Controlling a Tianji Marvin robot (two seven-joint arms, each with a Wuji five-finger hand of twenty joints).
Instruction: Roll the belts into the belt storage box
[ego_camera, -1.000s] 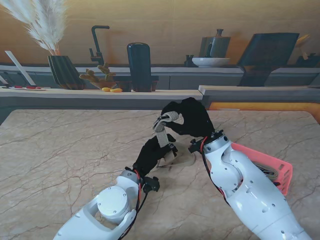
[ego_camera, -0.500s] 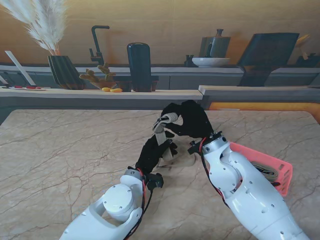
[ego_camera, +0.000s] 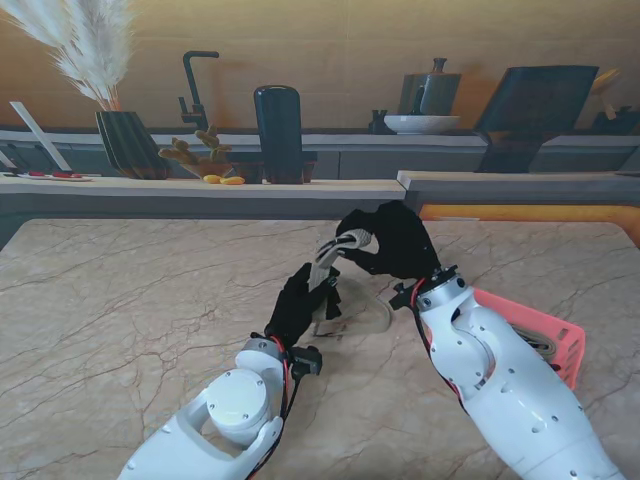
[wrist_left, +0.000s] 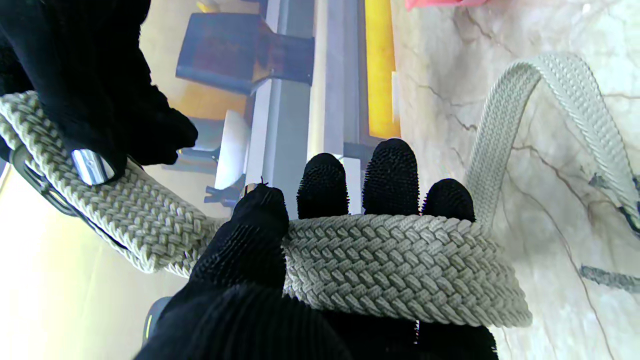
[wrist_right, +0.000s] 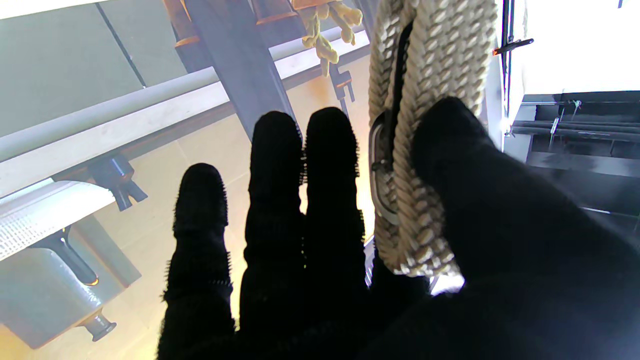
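A beige braided belt (ego_camera: 352, 305) runs between both black-gloved hands above the table's middle. My right hand (ego_camera: 385, 240) pinches the buckle end (wrist_right: 400, 165) between thumb and index finger, held high. My left hand (ego_camera: 300, 305) grips the belt's middle section (wrist_left: 400, 260), with the thumb on one face of the band and three fingers on the other. The rest of the belt loops down onto the marble (wrist_left: 550, 80). The red belt storage box (ego_camera: 535, 335) sits at the right, mostly hidden by my right forearm, with a coiled belt (ego_camera: 545, 345) inside.
The marble table (ego_camera: 130, 300) spreads to the left. Behind its far edge runs a counter with a dark vase of pampas grass (ego_camera: 125, 140), a black faucet (ego_camera: 195, 90), a dark cylinder (ego_camera: 278, 130) and a white bowl (ego_camera: 420, 123).
My right hand has shifted slightly right and farther with the buckle end. The left wrist has turned and the left hand has drawn a little nearer to me, opening the belt's loop on the table.
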